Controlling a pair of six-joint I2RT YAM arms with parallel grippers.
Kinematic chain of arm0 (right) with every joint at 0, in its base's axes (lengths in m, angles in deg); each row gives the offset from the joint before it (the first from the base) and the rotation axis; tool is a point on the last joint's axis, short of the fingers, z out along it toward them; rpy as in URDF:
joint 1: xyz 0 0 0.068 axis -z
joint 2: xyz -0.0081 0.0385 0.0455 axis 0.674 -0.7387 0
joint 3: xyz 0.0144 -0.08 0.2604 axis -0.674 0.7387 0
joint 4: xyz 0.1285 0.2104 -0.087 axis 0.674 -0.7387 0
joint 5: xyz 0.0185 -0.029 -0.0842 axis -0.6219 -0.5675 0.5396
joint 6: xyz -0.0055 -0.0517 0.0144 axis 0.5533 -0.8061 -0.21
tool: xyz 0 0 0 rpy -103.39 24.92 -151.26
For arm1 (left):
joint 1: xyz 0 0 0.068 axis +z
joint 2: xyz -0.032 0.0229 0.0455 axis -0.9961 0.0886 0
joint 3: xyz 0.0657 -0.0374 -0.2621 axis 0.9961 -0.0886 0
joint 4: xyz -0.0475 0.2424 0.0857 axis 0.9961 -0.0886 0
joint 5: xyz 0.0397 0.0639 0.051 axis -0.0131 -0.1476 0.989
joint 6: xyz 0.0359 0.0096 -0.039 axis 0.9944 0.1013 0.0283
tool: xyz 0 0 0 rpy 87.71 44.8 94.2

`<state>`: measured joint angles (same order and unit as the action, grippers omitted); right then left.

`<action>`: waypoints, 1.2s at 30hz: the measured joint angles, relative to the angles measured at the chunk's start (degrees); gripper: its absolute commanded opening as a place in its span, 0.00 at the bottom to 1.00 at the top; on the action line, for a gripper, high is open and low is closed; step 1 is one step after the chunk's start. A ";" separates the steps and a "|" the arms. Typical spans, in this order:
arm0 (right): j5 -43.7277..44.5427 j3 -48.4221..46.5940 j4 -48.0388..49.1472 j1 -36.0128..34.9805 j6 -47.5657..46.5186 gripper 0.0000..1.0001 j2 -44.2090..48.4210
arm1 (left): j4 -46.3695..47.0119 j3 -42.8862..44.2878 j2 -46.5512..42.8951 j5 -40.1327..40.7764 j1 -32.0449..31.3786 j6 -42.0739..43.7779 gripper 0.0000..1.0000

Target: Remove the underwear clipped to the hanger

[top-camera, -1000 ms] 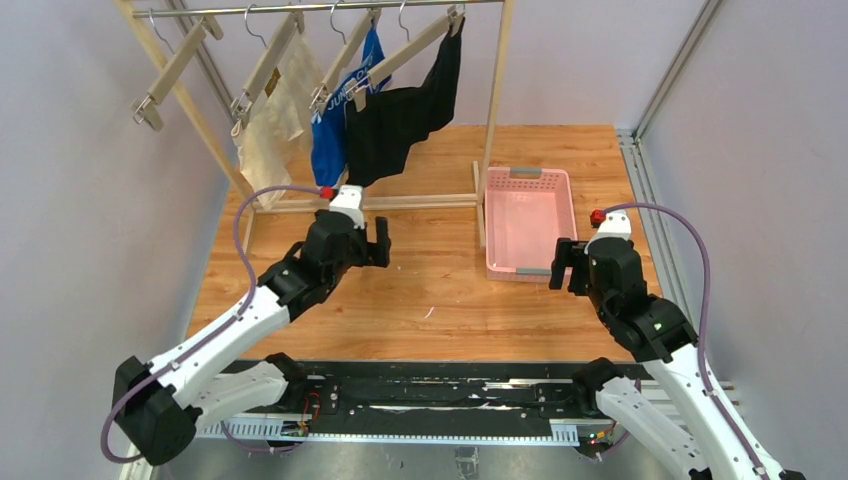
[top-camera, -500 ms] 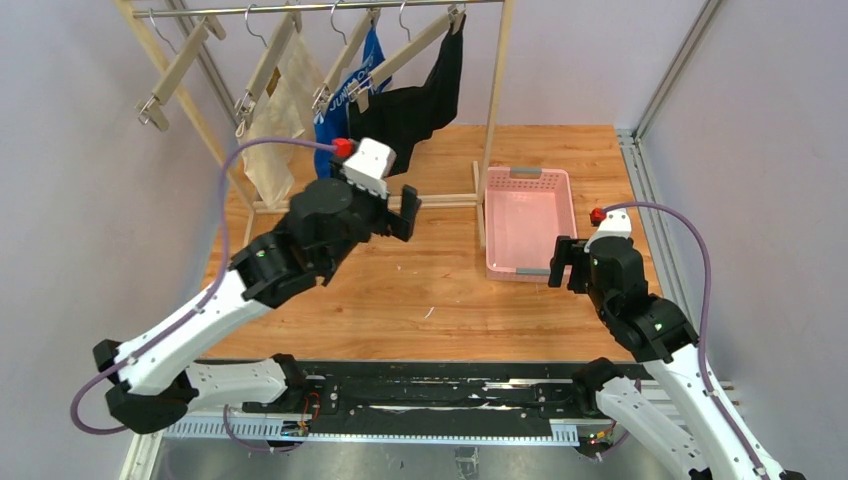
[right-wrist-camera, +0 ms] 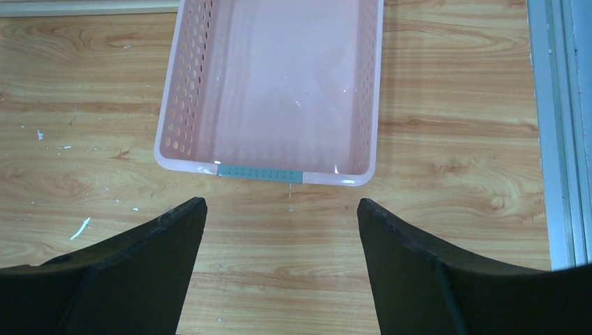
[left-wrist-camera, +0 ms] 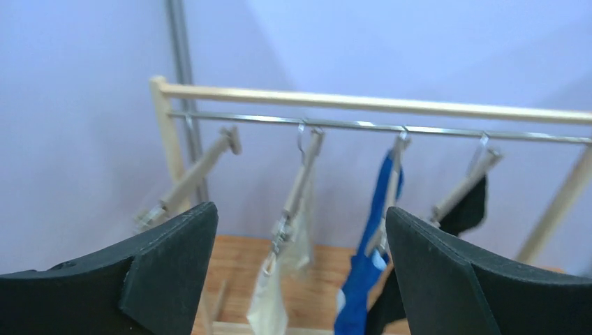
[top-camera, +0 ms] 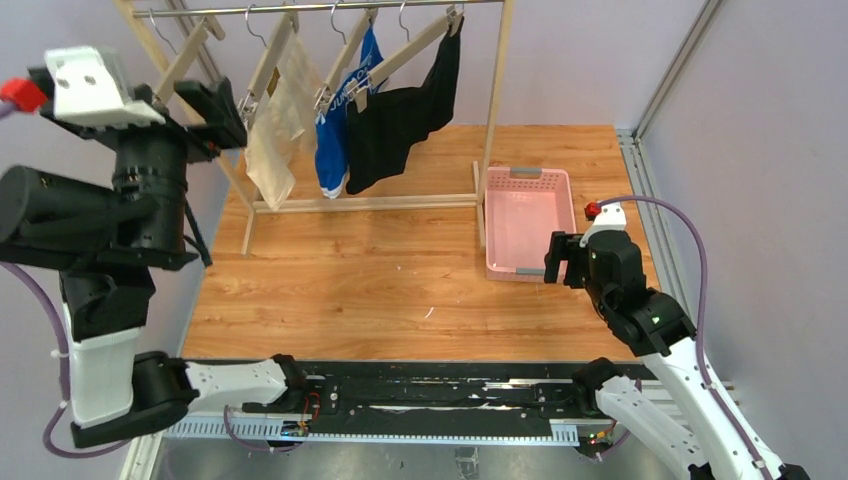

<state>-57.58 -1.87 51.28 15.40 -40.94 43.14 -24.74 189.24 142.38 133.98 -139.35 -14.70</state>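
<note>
left gripper (left-wrist-camera: 300,213) released, jaws wide, holding nothing, up at rack height and well short of the rack. Straight ahead of it, the cream briefs (left-wrist-camera: 271,307) are clipped to a tilted wooden hanger (left-wrist-camera: 301,174). Blue briefs (left-wrist-camera: 363,279) are on the next hanger to its right. Black briefs (left-wrist-camera: 469,204) are one further right, lower part hidden behind the right finger. Another hanger (left-wrist-camera: 188,178) is left of centre. All of them hook onto the steel rail (left-wrist-camera: 349,124) beyond, with a wooden crossbar just above it. All three briefs are still clipped and hang clear of the bench (top-camera: 400,280). right gripper (right-wrist-camera: 280,202) is also released and holding nothing, low and pointing down at the bench. The pink basket (right-wrist-camera: 183,91) is just ahead of its fingertips, not touching, with the grey near handle roughly centred between the jaws. From that gripper the rack and briefs are far ahead and to the left, well apart.
</note>
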 measured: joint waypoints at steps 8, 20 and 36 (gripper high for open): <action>-1.51 -0.48 0.66 0.00 -0.04 0.82 -0.15 | -6.05 21.42 16.09 6.88 1.29 9.90 0.98; -1.55 -0.52 0.63 0.00 -0.76 0.82 1.77 | -28.11 30.12 29.55 -12.72 30.84 -5.75 0.98; -1.42 -0.52 0.74 -0.02 -1.09 0.82 0.02 | -30.62 28.48 33.51 -44.22 54.10 -22.23 0.98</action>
<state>-59.00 -2.39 52.02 15.37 -42.03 43.16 -55.36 217.72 175.88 89.77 -85.26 -36.92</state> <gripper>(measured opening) 0.817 0.980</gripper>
